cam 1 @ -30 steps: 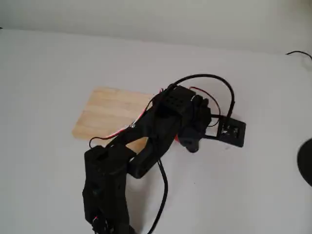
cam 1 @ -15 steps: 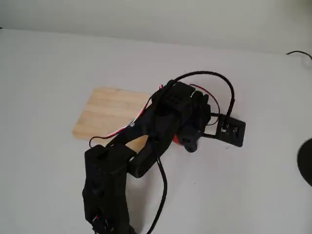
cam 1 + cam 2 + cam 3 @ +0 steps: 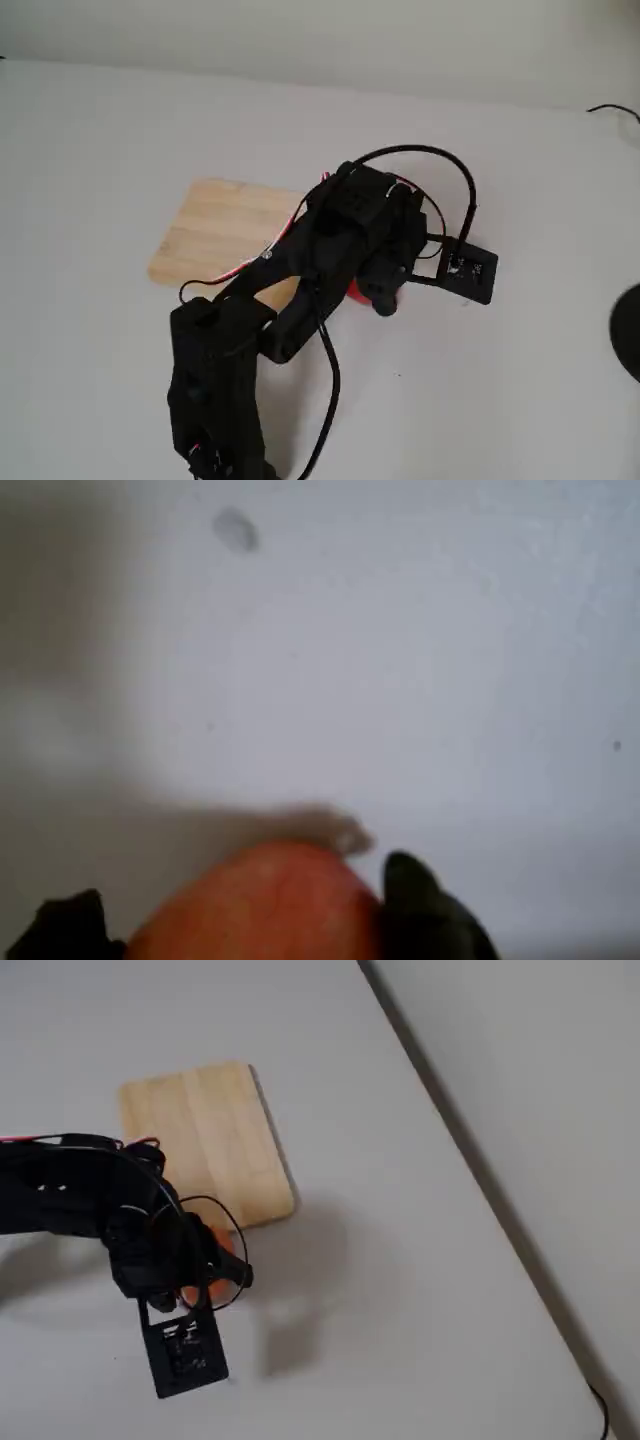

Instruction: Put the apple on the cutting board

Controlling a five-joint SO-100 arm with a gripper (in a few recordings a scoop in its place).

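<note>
— What's the biggest thing you can see from here?

— The white table (image 3: 90,130); it takes up nearly the whole frame in both fixed views. Then the black arm (image 3: 225,370), rising from the bottom left of a fixed view and bending toward the centre.

— And the cutting board (image 3: 225,230)?

— Flat on the table, left of centre in that view, its right end hidden under the arm. In the other fixed view the cutting board (image 3: 205,1135) lies in the upper left, with nothing on it.

— Where's the apple (image 3: 265,905)?

— At the bottom centre of the wrist view, red-orange, blurred, sitting between the two dark fingers (image 3: 420,905). In a fixed view only a red sliver of the apple (image 3: 356,291) shows under the gripper (image 3: 375,285), just right of the board's near corner. The other fixed view shows an orange bit of the apple (image 3: 218,1260) below the board's lower right corner, off the wood.

— Is the gripper holding it?

— The fingers are closed against its two sides, open only as wide as the fruit. Whether it's lifted off the table, I can't tell.
</note>
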